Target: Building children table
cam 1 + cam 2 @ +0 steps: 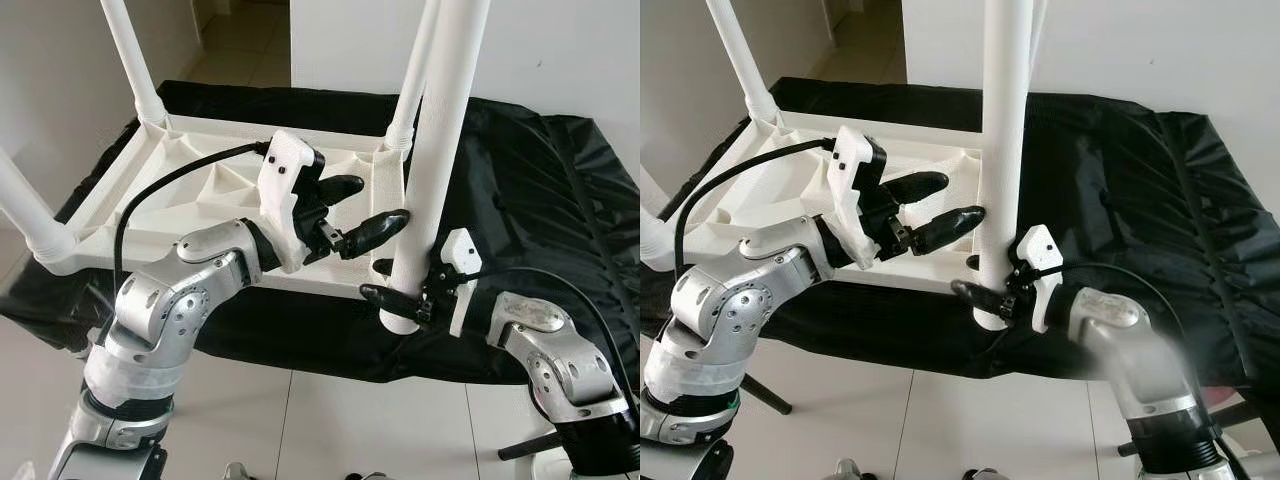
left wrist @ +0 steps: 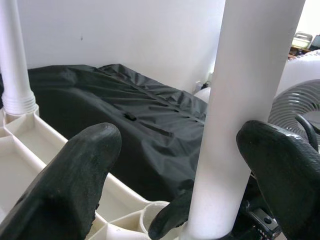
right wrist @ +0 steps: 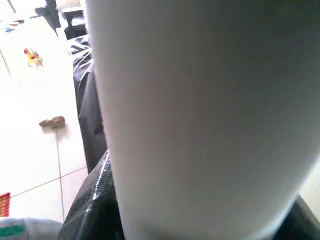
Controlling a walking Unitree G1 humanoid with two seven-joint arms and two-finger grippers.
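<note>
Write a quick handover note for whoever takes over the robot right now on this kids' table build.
Right pincer: shut on the lower end of the loose white leg, held upright at the near right corner of the upside-down white tabletop.
Left pincer: open, beside the same leg, not gripping it.
Tabletop lies on a black cloth.
Done: three other legs stand in their corners.
Left: seat this fourth leg; whether it is already in its socket cannot be told. Then, probably, turn the table upright.
</note>
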